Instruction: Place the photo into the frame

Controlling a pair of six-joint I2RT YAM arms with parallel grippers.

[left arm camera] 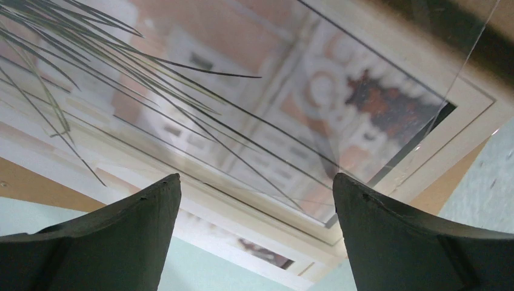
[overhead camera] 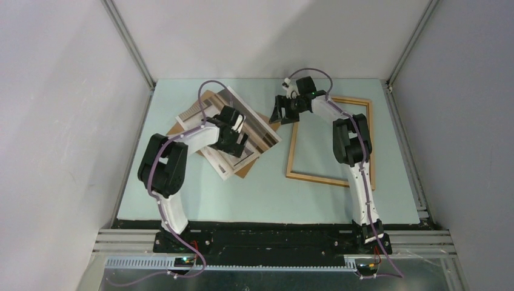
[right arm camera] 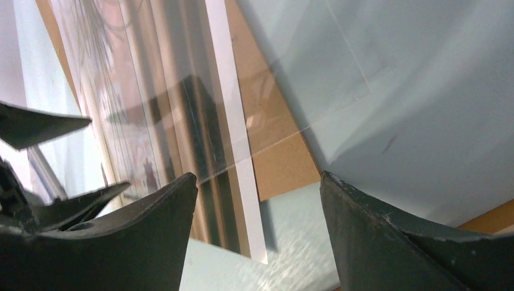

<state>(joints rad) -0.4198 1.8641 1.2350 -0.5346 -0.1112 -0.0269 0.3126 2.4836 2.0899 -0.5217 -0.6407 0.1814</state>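
Note:
The photo [overhead camera: 259, 131], a print of a grass plant by striped curtains, lies tilted on the brown backing board [overhead camera: 245, 171] at the table's left middle. A clear pane [left arm camera: 394, 91] rests over it. My left gripper [overhead camera: 237, 144] hovers low over the photo [left arm camera: 242, 91], open wide [left arm camera: 256, 188], holding nothing. My right gripper [overhead camera: 280, 114] is at the photo's right corner. It is open [right arm camera: 259, 182], and the white-bordered corner of the photo [right arm camera: 233, 109] lies between its fingers without touching them. The light-wood frame [overhead camera: 295, 145] lies flat to the right, with nothing inside it.
A second print [overhead camera: 225, 165] pokes out under the stack at its near edge. Grey walls with metal rails close off the left, back and right. The right arm's forearm [overhead camera: 350, 142] crosses over the frame. The left gripper's fingers [right arm camera: 36, 124] show at the left of the right wrist view.

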